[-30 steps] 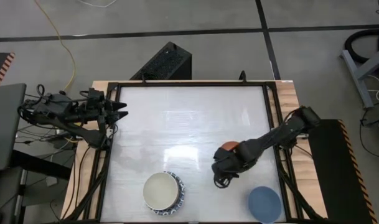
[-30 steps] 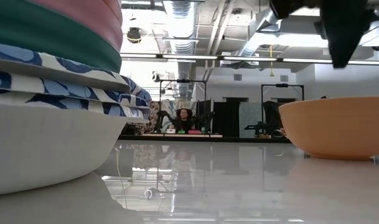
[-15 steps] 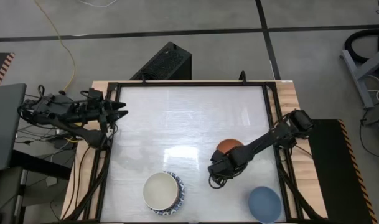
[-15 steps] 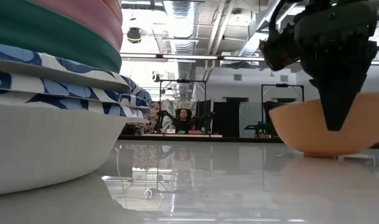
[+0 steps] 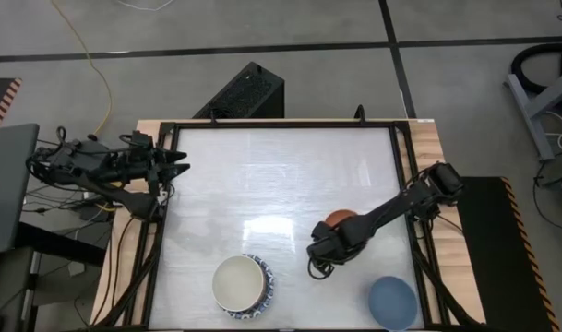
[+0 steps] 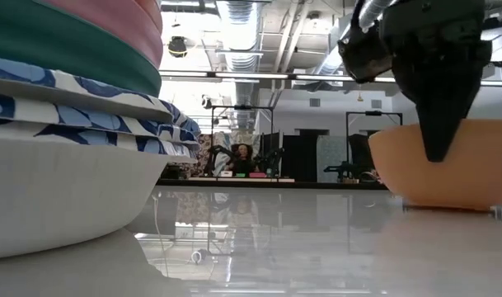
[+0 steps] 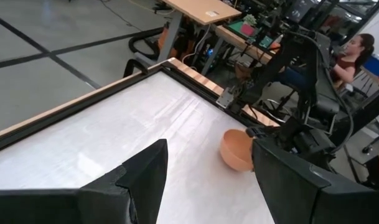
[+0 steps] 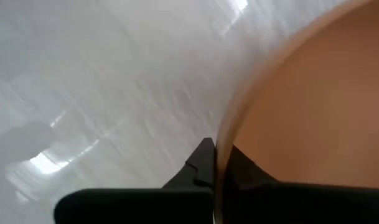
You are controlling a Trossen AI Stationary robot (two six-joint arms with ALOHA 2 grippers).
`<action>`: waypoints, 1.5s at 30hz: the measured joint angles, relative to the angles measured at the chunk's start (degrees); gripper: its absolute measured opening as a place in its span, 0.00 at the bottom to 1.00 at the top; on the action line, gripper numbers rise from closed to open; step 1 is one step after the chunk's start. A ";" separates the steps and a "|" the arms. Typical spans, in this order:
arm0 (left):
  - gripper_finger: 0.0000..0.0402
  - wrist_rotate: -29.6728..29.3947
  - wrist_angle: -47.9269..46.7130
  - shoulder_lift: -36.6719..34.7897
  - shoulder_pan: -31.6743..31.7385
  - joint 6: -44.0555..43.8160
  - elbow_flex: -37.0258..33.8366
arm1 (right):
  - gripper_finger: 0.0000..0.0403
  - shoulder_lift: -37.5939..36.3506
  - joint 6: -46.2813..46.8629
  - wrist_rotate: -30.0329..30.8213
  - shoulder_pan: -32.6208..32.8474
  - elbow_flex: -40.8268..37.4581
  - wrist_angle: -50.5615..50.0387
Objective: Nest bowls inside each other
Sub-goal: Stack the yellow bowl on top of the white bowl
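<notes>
Fingers of the right gripper (image 8: 215,167) pinch the orange bowl's (image 8: 313,106) rim, mid-table right of the cream-topped stack (image 5: 243,284). Lift it level and lower it centred into that stack. Blue bowl (image 5: 392,302) sits near the front edge; left gripper (image 5: 176,164) waits spread.

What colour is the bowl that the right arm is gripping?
Orange bowl; the low view shows it best.

The white table (image 5: 262,175) carries an orange bowl (image 5: 339,219), a blue bowl (image 5: 392,302) and a nested bowl stack (image 5: 243,285).
</notes>
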 joint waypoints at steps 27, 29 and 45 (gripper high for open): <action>0.55 -1.02 -1.58 2.25 -0.01 -0.86 0.00 | 0.02 0.40 -92.40 0.59 -1.37 29.67 17.20; 0.55 -1.00 -1.58 2.25 0.00 -1.12 0.00 | 0.02 0.40 -94.38 -2.08 -1.36 29.69 18.94; 0.55 -3.09 -1.59 2.25 -0.02 -3.18 0.00 | 0.02 7.22 -102.33 -9.81 -1.59 36.26 22.93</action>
